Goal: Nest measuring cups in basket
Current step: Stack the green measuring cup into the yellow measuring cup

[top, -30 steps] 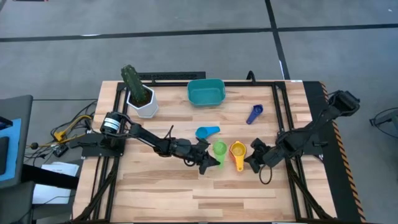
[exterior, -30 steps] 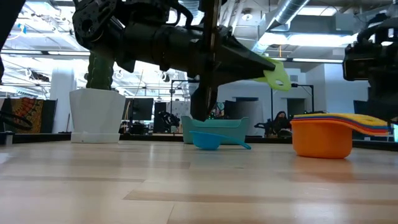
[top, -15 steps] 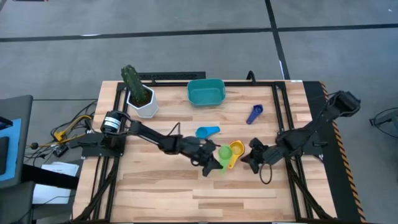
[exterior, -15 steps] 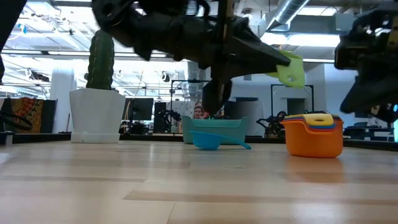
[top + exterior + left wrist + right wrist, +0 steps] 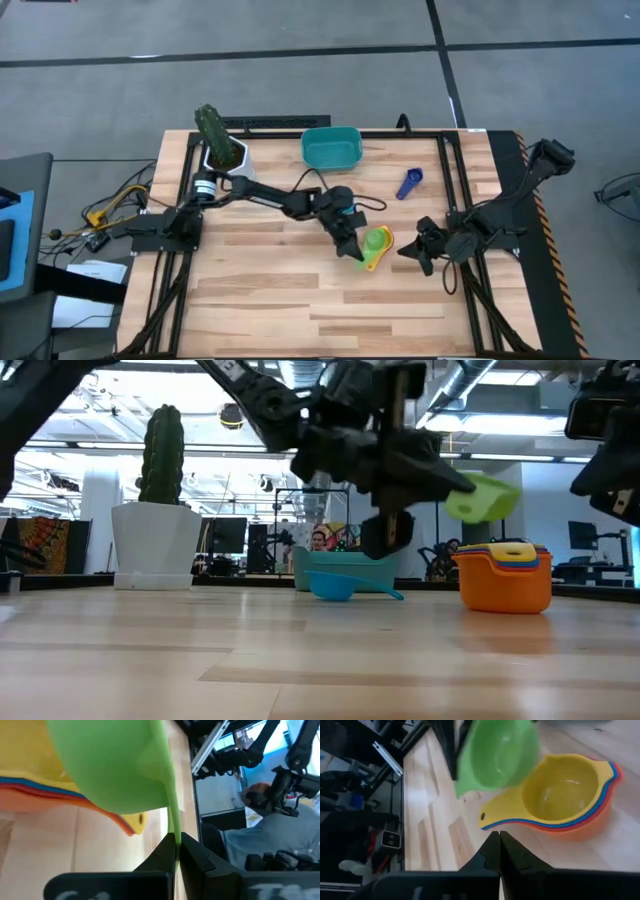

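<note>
Glossy smooth plastic green cup [image 5: 497,752] above matt pale wood table [image 5: 260,300].

I see the green cup [image 5: 376,241] lifted off the table, tilted just above the nested stack [image 5: 374,259] of yellow, blue, red and orange cups. A light blue cup [image 5: 333,211] and a dark blue cup [image 5: 410,183] lie apart. The teal basket [image 5: 331,148] sits upright at the far edge.

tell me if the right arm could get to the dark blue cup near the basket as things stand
Probably yes. The right end effector is shut and empty, waiting beside the nested stack, and the dark blue cup lies alone on bare table on its side. The left end effector, holding the green cup, works away from that path.
</note>
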